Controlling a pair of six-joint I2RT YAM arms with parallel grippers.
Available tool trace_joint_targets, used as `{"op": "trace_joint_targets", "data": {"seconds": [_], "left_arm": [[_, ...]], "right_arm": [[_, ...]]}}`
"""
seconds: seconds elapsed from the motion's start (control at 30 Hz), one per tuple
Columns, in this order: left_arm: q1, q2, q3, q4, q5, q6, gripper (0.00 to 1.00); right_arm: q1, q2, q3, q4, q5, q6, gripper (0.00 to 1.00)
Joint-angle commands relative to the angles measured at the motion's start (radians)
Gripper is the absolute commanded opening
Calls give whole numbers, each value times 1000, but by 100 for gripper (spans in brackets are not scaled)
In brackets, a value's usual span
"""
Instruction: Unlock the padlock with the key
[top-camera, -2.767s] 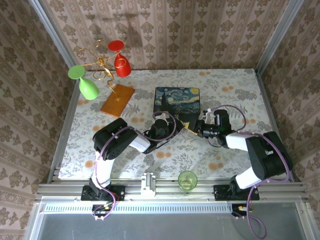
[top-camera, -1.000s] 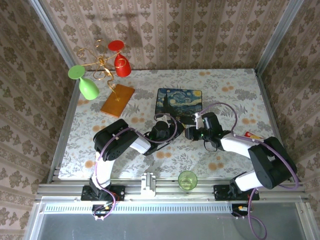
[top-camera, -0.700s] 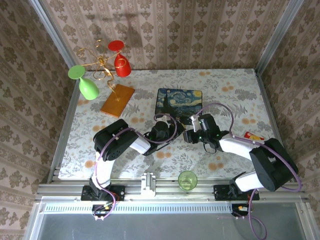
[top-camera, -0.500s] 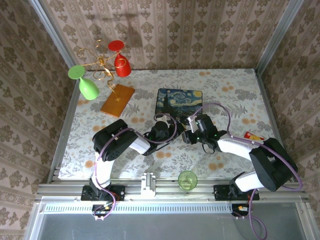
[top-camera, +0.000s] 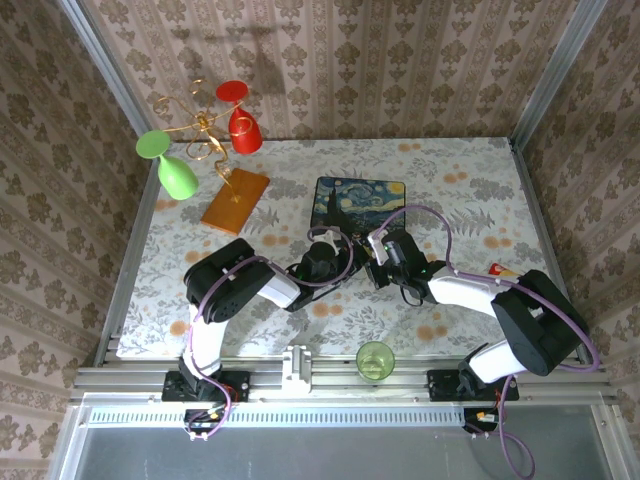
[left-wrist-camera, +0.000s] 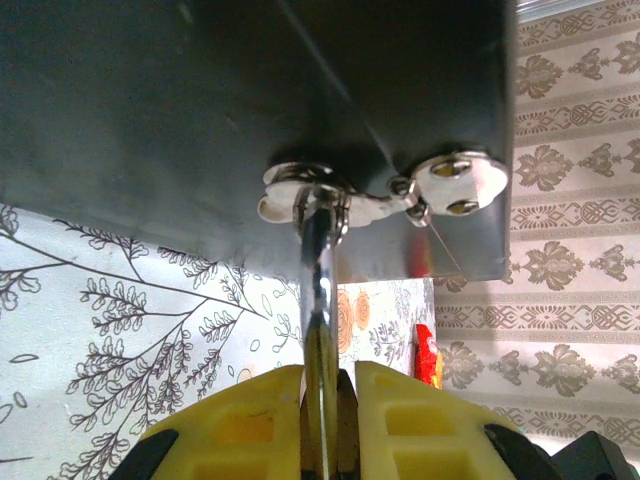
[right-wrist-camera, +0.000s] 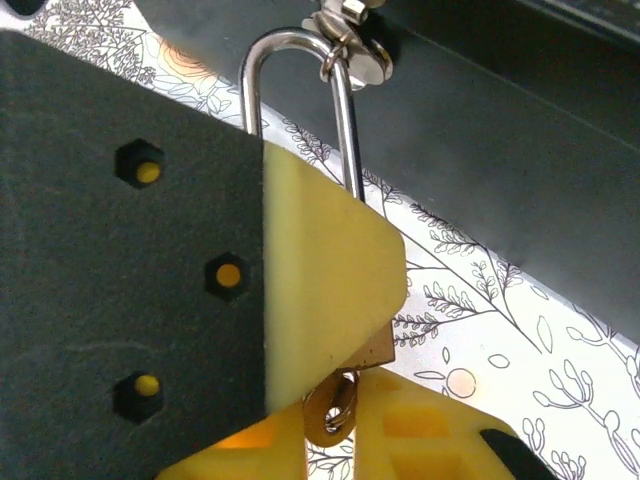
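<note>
The padlock (right-wrist-camera: 345, 130) hangs by its silvery shackle from the hasp (left-wrist-camera: 300, 190) on the dark front of the painted box (top-camera: 358, 198). My left gripper (left-wrist-camera: 328, 420) is shut on the padlock, with its shackle (left-wrist-camera: 318, 290) running up edge-on between the yellow fingers. In the right wrist view that left finger (right-wrist-camera: 320, 280) covers most of the brass body; one corner (right-wrist-camera: 383, 350) shows. Below it the key (right-wrist-camera: 328, 408) sticks out of the padlock's underside, and my right gripper (right-wrist-camera: 335, 440) is closing on its ringed head. From above, both grippers (top-camera: 338, 250) (top-camera: 372, 262) meet just in front of the box.
A green cup (top-camera: 375, 358) stands near the front rail between the arm bases. An orange-brown block (top-camera: 236, 200) and a stand with green (top-camera: 175, 170) and red (top-camera: 240, 125) glasses sit at the back left. A small red packet (top-camera: 500, 270) lies just behind the right arm.
My right gripper has turned and is closing its fingers on the key's head. The left gripper has kept its hold without moving.
</note>
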Motion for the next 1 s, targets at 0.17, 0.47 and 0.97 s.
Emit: {"op": "trace_joint_targets", "data": {"seconds": [0.17, 0.47, 0.97], "left_arm": [[-7, -36, 1, 125, 29, -19, 0], [1, -35, -38, 159, 22, -26, 0], [12, -64, -92, 63, -25, 64, 13]], "right_arm": [[-50, 42, -4, 113, -201, 89, 8], [-224, 89, -136, 462, -553, 389, 5], [-327, 192, -200, 742, -751, 629, 3]]}}
